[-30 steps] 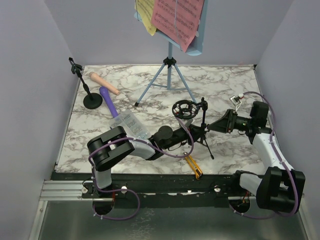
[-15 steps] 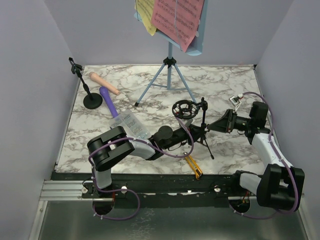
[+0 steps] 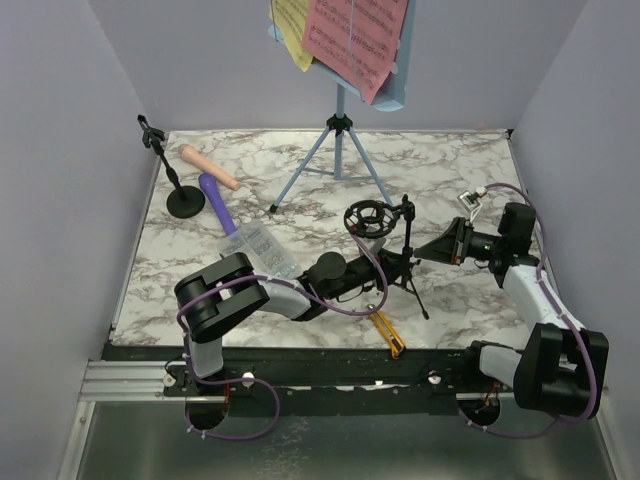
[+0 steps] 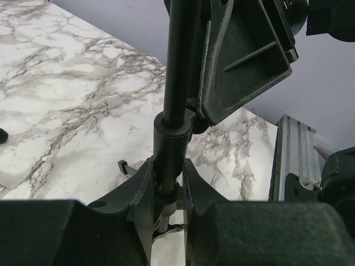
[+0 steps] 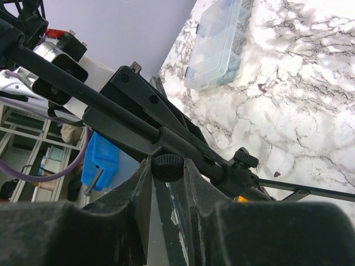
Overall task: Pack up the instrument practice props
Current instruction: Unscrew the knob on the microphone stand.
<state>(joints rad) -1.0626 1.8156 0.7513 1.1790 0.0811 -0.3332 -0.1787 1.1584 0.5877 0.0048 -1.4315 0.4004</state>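
The right claw [image 5: 167,167] edged left and closed its jaws onto the knob [image 5: 167,160] of the mic mount [image 4: 180,66].

You got soft, even overhead light on the marble table [image 3: 450,170], with only faint shadows. Up close, both wrist views were dark and blurry at the fingers [image 4: 141,194], and the marble looked nearly washed-out in the right wrist view.

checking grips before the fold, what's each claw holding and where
Left claw clamps the tripod mic mount at its pole's lower collar. Right claw brackets its adjustment knob; firm grip unclear.
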